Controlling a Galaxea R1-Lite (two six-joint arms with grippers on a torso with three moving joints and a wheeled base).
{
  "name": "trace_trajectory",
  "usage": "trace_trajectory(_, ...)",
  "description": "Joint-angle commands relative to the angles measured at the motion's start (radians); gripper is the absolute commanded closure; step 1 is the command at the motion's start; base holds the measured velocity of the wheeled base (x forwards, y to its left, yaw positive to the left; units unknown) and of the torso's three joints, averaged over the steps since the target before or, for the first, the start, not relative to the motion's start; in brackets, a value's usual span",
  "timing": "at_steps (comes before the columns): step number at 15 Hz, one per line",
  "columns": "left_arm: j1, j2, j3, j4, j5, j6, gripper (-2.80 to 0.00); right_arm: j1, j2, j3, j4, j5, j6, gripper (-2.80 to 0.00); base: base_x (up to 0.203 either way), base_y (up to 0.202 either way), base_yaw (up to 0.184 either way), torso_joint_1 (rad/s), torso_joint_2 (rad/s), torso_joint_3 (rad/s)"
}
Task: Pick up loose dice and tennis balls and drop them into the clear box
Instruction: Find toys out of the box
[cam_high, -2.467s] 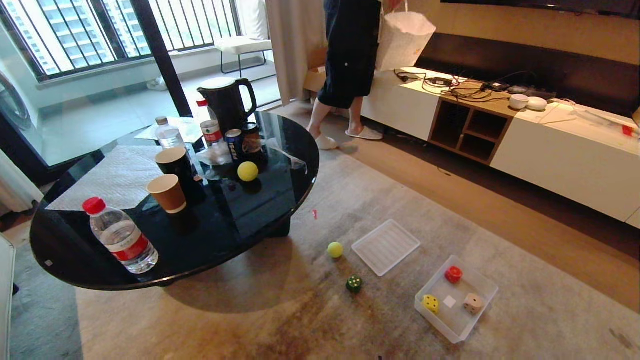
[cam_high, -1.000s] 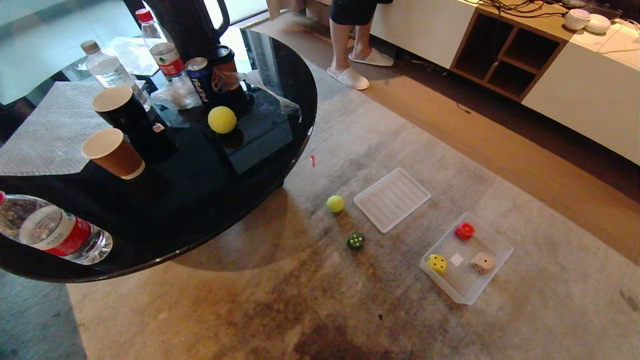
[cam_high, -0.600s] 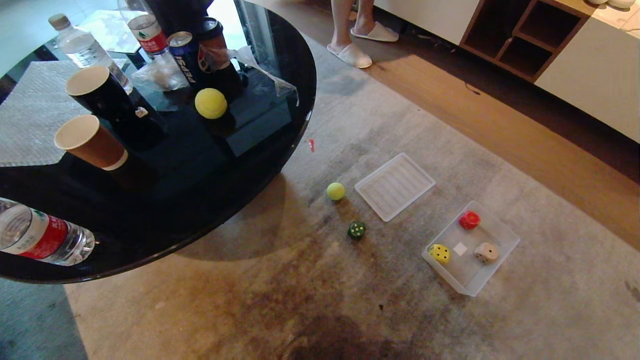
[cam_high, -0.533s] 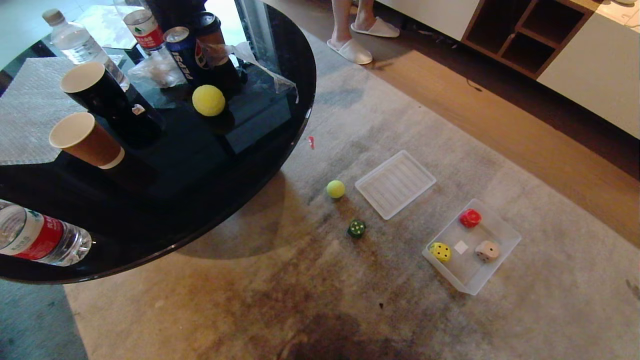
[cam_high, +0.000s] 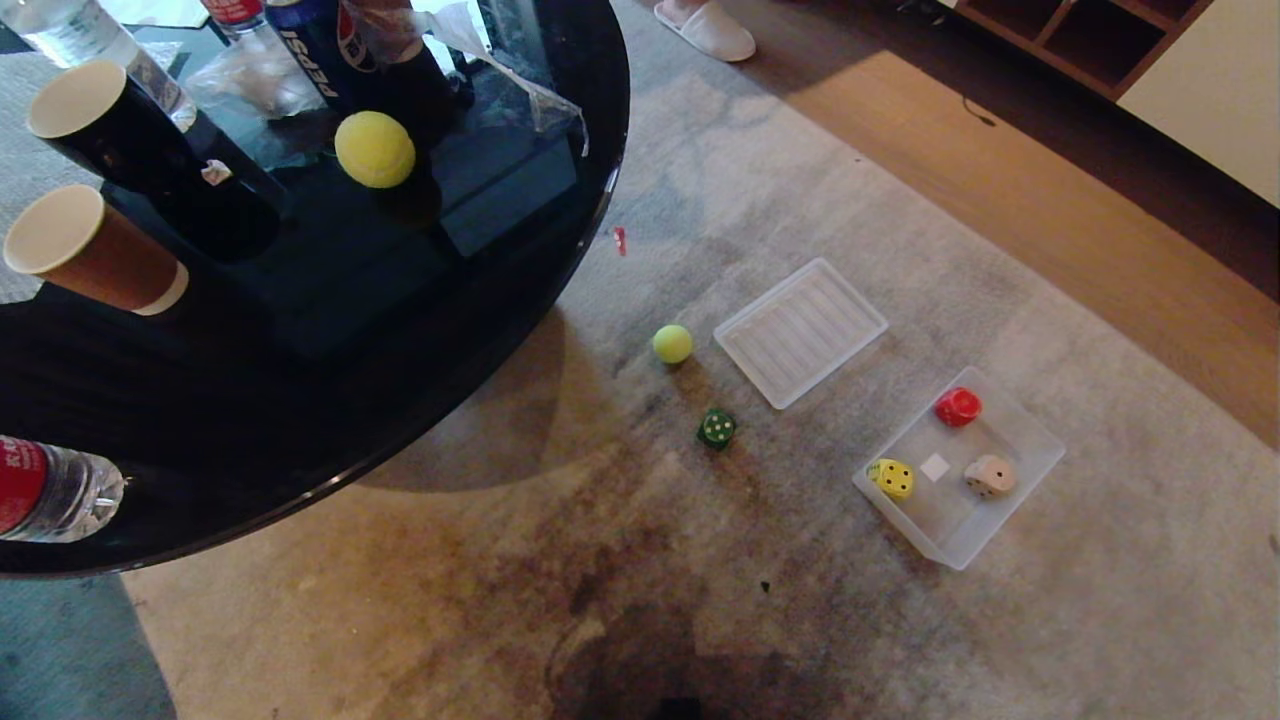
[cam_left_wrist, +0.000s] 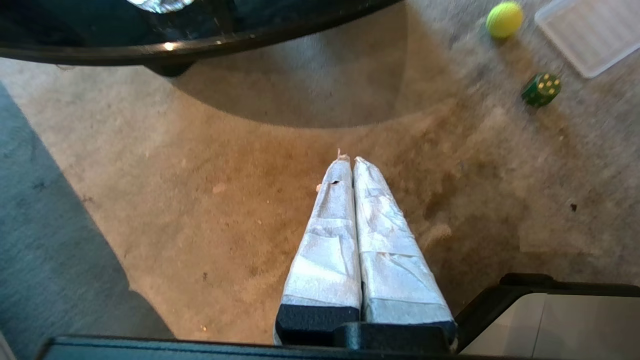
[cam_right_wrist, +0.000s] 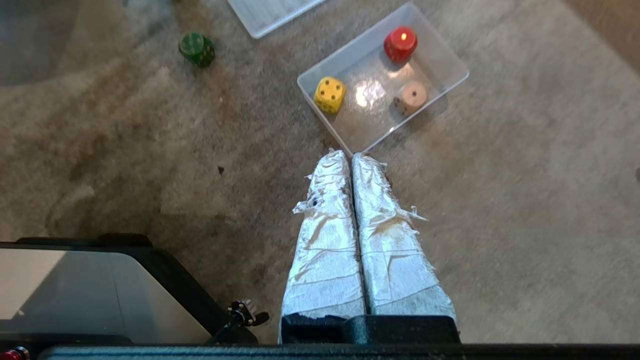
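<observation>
A dark green die lies loose on the carpet. One tennis ball rests on the carpet nearby, and another tennis ball sits on the black round table. The clear box holds a yellow die, a red die and a beige die. Neither gripper shows in the head view. My left gripper hangs shut and empty over bare carpet. My right gripper is shut and empty just short of the box's near corner.
A flat ribbed translucent lid lies beside the floor ball. On the table stand paper cups, water bottles and cans. A person's slippered foot is at the far edge. Wooden floor borders the carpet.
The head view has tilted downward and closer to the floor, so the whole scene slid up. No object or arm has moved on its own.
</observation>
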Motion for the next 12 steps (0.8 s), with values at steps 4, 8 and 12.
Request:
trace_trajectory(4, 0.000, 0.000, 0.000, 0.000, 0.000, 0.000, 0.00, 0.000, 0.000, 0.000, 0.001, 0.000, -0.001, 0.00, 0.000, 0.000, 0.000, 0.001, 0.00, -0.200)
trace_trajectory(8, 0.000, 0.000, 0.000, 0.000, 0.000, 0.000, 0.00, 0.000, 0.001, 0.000, 0.001, 0.001, -0.001, 0.00, 0.000, 0.000, 0.000, 0.003, 0.00, -0.191)
trace_trajectory(12, 0.000, 0.001, 0.000, 0.000, 0.000, 0.000, 0.00, 0.000, 0.000, 0.000, 0.001, 0.000, -0.001, 0.00, 0.000, 0.000, 0.000, 0.001, 0.00, -0.172)
